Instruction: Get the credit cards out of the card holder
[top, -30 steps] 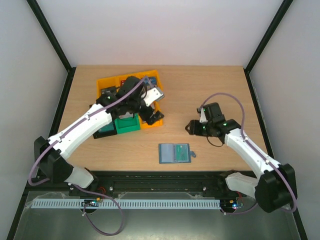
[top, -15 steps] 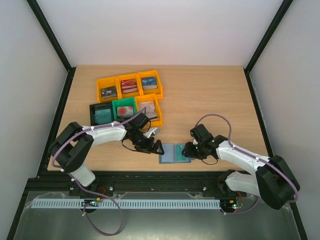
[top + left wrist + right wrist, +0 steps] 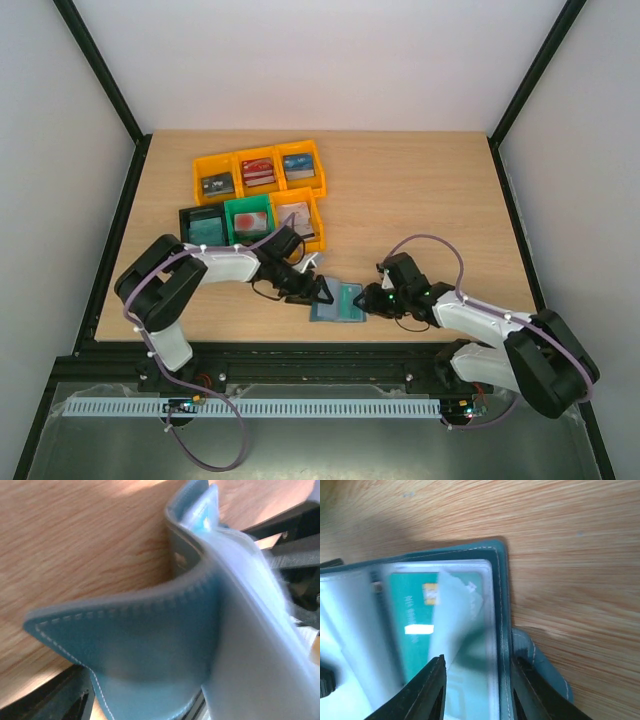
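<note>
One card holder, one teal card inside, six bins

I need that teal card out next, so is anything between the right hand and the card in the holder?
Yes: the clear sleeve covers the teal card; the right hand straddles the card holder edge.

A fixed camera above and behind the arm bases looks down across the whole counter from well back. The left wrist camera sits hard against the card holder, its blurred teal cover filling most of the frame. The right wrist camera looks steeply down at close range onto the holder's open sleeves. All three views share the card holder.
</note>
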{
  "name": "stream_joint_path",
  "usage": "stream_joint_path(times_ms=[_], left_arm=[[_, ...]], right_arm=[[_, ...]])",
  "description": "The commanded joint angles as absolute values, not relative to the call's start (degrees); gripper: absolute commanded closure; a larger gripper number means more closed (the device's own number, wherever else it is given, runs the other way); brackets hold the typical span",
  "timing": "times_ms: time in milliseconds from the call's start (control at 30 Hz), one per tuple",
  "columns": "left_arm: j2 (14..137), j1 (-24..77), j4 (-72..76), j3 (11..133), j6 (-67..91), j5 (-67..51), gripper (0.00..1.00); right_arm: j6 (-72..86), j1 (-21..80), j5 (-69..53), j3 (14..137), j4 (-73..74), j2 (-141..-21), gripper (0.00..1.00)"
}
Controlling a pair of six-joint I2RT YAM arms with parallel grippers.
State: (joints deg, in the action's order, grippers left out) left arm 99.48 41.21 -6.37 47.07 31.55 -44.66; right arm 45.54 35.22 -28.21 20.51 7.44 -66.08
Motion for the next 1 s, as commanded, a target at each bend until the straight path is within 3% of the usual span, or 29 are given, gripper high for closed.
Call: stream_joint_path(times_ms=[0,133,267,367,567,733,967], left_arm=[[102.8,42.1,-5.7,46.8,30.5,-40.8,0.33],[103.1,42.2,-6.5,47.5,29.5,-40.2,0.61],[103.4,42.2,-8.0,48.7,27.8,-39.9,0.96],[102.4,42.4,-12.8,52.4,22.5,-38.2,0.98],[96.4,44.5,-32.5,70.7,0.5,-29.4,0.98],[88.6,43.5,-49.6,84.1,-13.7,-29.5,0.98],[81.6,43.5,-64.2,99.4,-25.4,-34.9,0.98]], right_arm=[[47.0,35.9,-34.5,18.8,-0.9,-68.2,0.65],[46.0,35.9,-34.0,19.5,-0.4,-69.0,0.69],[44.9,35.9,-33.5,20.2,1.7,-67.8,0.69],[41.1,35.7,-30.5,23.2,7.8,-64.8,0.64],[34.0,31.2,-27.2,31.1,14.1,-53.2,0.41],[27.9,27.6,-33.3,37.3,11.4,-45.5,0.28],[23.0,27.4,-48.3,42.3,1.0,-42.5,0.02]])
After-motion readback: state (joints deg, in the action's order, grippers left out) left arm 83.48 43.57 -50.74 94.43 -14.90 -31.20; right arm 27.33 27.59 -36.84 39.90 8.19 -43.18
